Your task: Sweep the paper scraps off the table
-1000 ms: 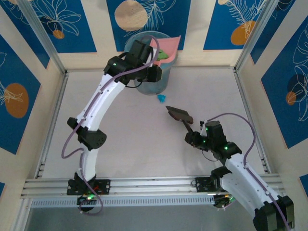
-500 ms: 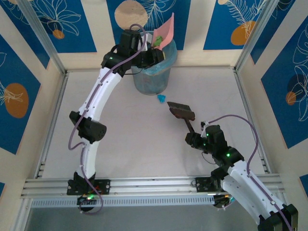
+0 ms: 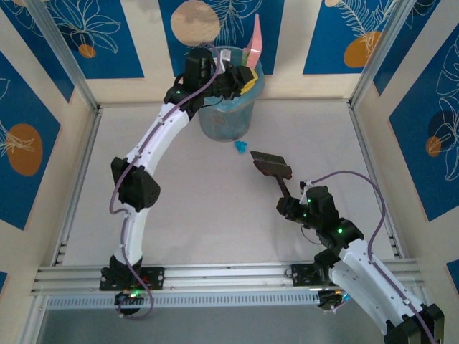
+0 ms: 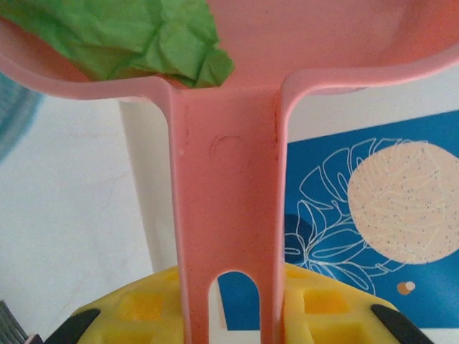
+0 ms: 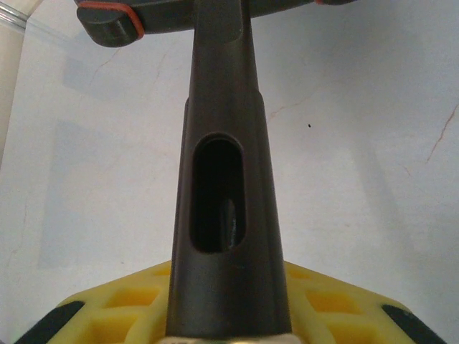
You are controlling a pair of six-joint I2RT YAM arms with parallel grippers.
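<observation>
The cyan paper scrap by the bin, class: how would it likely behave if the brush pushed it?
Probably very light: the cyan scrap is tiny beside the brush head. Being crumpled, it likely squashes and tumbles unevenly rather than rolling straight. On the smooth table it may skid.

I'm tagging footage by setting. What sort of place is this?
Probably a robot test cell: a rail-edged table, printed wall panels around it, left arm and right arm bolted at its near edge.

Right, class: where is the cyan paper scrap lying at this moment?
In the top external view, the cyan paper scrap lies on the table toward the far side, between the blue bin and the dark brush head.
</observation>
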